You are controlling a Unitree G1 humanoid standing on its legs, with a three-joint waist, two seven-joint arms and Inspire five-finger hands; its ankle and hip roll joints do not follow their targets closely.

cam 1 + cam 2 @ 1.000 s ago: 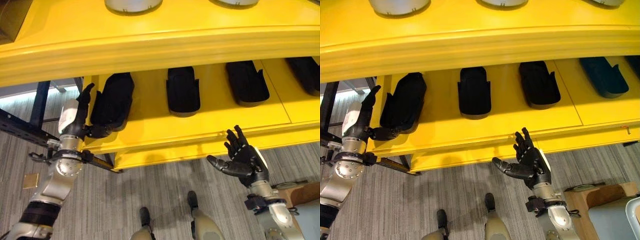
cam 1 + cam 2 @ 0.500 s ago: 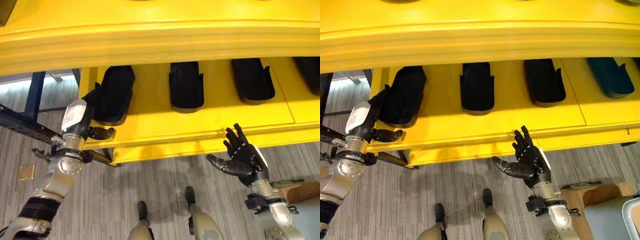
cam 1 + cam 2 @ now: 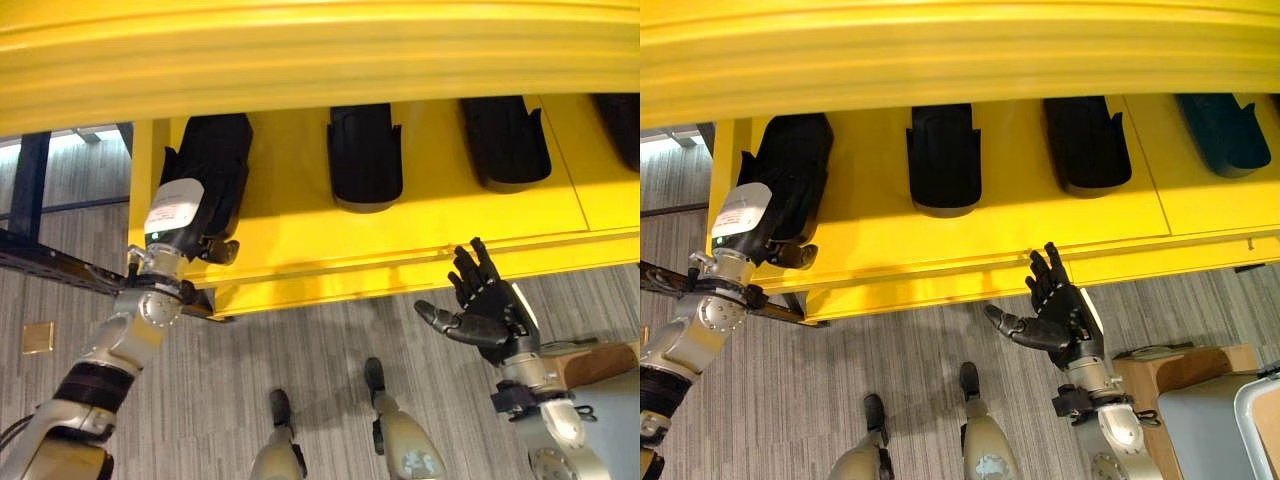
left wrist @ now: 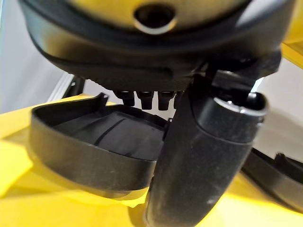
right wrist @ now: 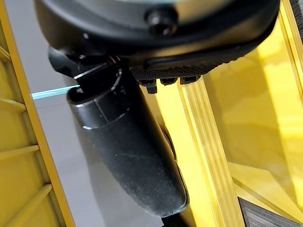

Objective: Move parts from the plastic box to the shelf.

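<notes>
**A:** Where is the part sitting?

**B:** The leftmost black part (image 3: pixel 213 170) is lying on the yellow shelf (image 3: pixel 420 225), and the left hand (image 3: pixel 185 215) is resting against its near end. Its fingers are spread.

**A:** And the other hand?

**B:** The right hand (image 3: pixel 485 312) is hovering spread and empty below the shelf edge.

**A:** How might it handle?

**B:** Likely stiff, light moulded plastic with a slippery skin; the raised rim is looking like the best hold.

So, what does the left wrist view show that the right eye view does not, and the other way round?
The left wrist view adds a close look into the hollow inside of the leftmost black part, past the left hand. The right eye view adds the right hand, open below the shelf's front edge, a second black part, a third black part, a dark blue part and the grey floor. Both share the left hand at the leftmost part on the yellow shelf.
</notes>
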